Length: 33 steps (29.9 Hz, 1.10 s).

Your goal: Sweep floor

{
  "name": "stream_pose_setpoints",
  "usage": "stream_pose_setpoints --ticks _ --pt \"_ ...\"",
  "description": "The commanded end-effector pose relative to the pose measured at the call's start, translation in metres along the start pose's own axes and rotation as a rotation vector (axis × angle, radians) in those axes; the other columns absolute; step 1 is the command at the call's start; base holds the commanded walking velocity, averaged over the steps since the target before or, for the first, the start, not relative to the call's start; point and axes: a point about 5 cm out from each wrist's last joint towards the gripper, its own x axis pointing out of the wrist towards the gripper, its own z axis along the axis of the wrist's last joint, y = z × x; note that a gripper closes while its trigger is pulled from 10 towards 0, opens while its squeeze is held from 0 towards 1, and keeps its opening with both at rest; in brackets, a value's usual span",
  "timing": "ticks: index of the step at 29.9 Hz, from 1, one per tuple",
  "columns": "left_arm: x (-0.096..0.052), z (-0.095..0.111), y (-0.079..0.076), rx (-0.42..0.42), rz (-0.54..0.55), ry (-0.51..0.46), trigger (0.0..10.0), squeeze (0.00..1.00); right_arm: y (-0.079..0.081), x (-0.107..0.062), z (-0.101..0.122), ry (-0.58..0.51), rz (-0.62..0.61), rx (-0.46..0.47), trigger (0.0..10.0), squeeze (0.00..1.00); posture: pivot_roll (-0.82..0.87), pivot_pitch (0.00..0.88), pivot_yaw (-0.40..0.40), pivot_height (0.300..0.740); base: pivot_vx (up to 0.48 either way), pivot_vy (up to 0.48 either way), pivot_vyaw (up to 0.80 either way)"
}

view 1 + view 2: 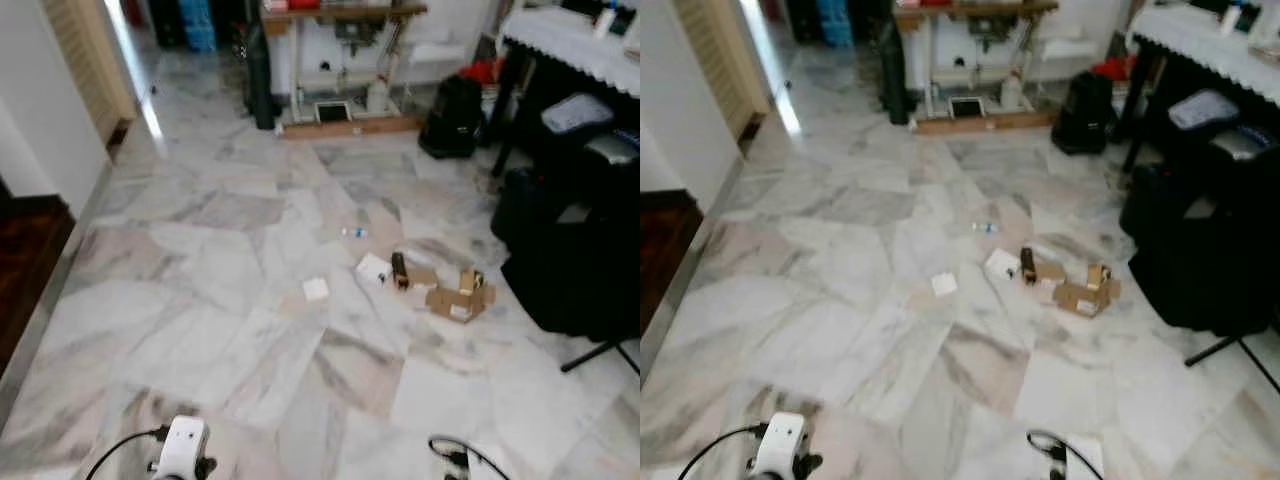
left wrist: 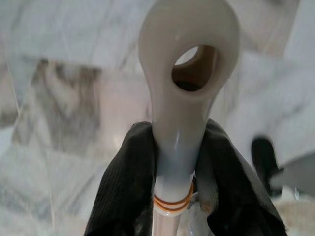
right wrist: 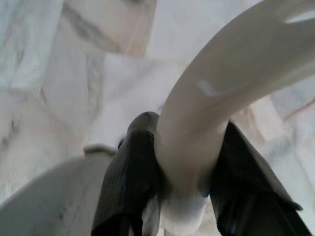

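Right, both tools are in hand and the floor is not yet swept, by my reading. My left gripper is pinched around a white broom handle, black fingers pressed on either side just above two orange bands; the handle ends in a rounded hanging loop with a hole through it. My right gripper is clamped on a curved white handle, probably the dustpan's, with a pale rounded shape beside it that I cannot identify for certain.

Debris lies well ahead on the marble floor, untouched: a torn cardboard box, a small dark bottle-like item on a flattened cardboard piece, a white paper square, a second white square off toward my left, and a small bluish scrap farther on. Nothing is gathered, so I judge the task at its start: approach, sweep the pieces together, collect them.

Orientation: in the left wrist view the broom handle's long axis runs along the fingers, loop end pointing away from the wrist; the brush end is hidden, so I cannot tell where it rests. The curved handle arcs away from the right wrist.

Black bags and a table crowd the right side beside the litter.
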Motion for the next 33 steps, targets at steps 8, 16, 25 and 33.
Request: stream_pose_setpoints --ticks 8,16,25,33 --pt "-0.002 0.0 0.012 -0.036 0.045 -0.011 10.0 0.0 0.004 0.004 0.019 -0.068 0.03 -0.034 10.0 0.0 -0.09 0.0 -0.011 0.74 0.394 0.0 0.0" --pt "-0.005 -0.01 0.011 -0.039 0.048 0.013 10.0 0.0 0.004 0.004 0.023 -0.077 0.029 -0.006 10.0 0.0 -0.09 0.0 -0.016 0.74 0.396 0.0 0.3" --pt "-0.004 -0.007 0.01 -0.038 0.044 0.007 10.0 0.0 0.006 0.004 0.022 -0.082 0.034 0.005 10.0 0.0 -0.09 0.0 -0.011 0.74 0.396 0.0 0.0" --pt "-0.003 -0.004 0.009 -0.034 0.04 0.0 10.0 0.0 0.013 0.006 0.027 -0.084 0.04 0.004 10.0 0.0 -0.09 0.0 -0.005 0.74 0.395 0.0 0.0"
